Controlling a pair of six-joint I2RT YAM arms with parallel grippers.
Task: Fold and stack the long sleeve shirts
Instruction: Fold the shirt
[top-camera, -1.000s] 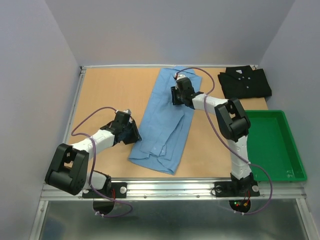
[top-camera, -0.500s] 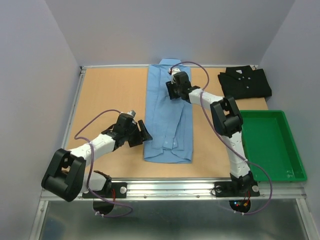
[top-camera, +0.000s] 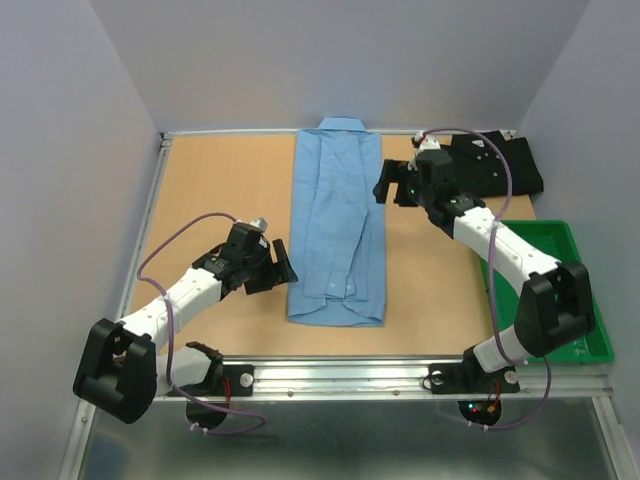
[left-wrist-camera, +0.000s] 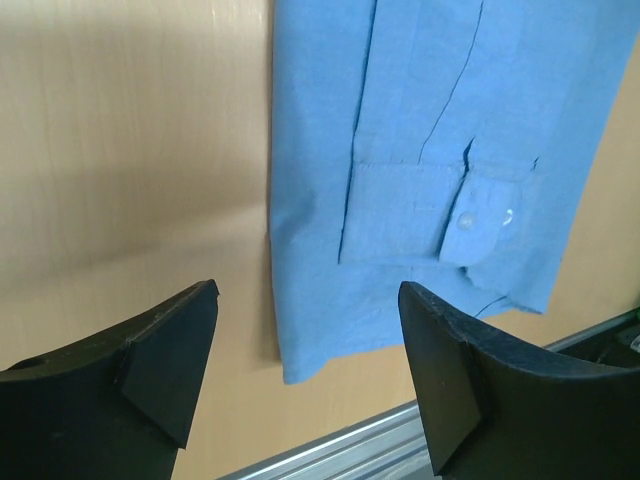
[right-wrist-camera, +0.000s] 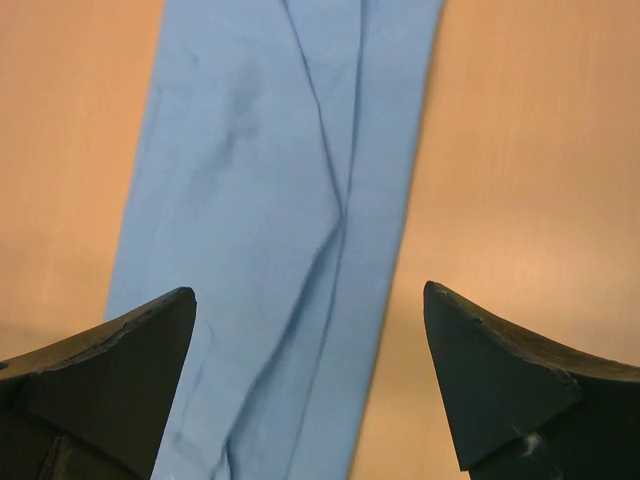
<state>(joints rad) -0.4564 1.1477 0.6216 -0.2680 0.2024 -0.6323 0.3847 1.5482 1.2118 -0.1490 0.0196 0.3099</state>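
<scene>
- The light blue shirt (top-camera: 335, 235) lies flat in the middle of the table (top-camera: 220, 190) as one long narrow strip. Its collar (top-camera: 340, 125) is at the far edge and its hem is toward the near edge.
- Both sides look turned in over the body. The left wrist view shows a buttoned cuff (left-wrist-camera: 470, 210) resting on top close to the near hem, so the lengthwise folds seem done and the crosswise folds not yet made.
- Your left fingers (top-camera: 283, 262) are spread wide with nothing between them. They sit low just beside the shirt's left edge at its near end, and the left wrist view shows only table and the shirt's near corner in the gap.
- Your right fingers (top-camera: 383, 183) are also spread wide and hold nothing. They hover just off the shirt's right edge toward the far end, between the blue cloth and the black shirt (top-camera: 515, 170).
- That placement makes sense: one arm on each long edge, clear of the cloth, so the strip stays smooth and either end can be reached for the next fold.
- The black shirt is already folded into a compact rectangle at the far right corner, just beyond the green tray (top-camera: 580, 335). It reads as the base of the stack, so the blue one likely goes on top once it is folded down to a similar size.
- A soft crease runs along the strip in the right wrist view, so pinch both layers at the edge or the tucked sleeve may slide out as you lift.
</scene>
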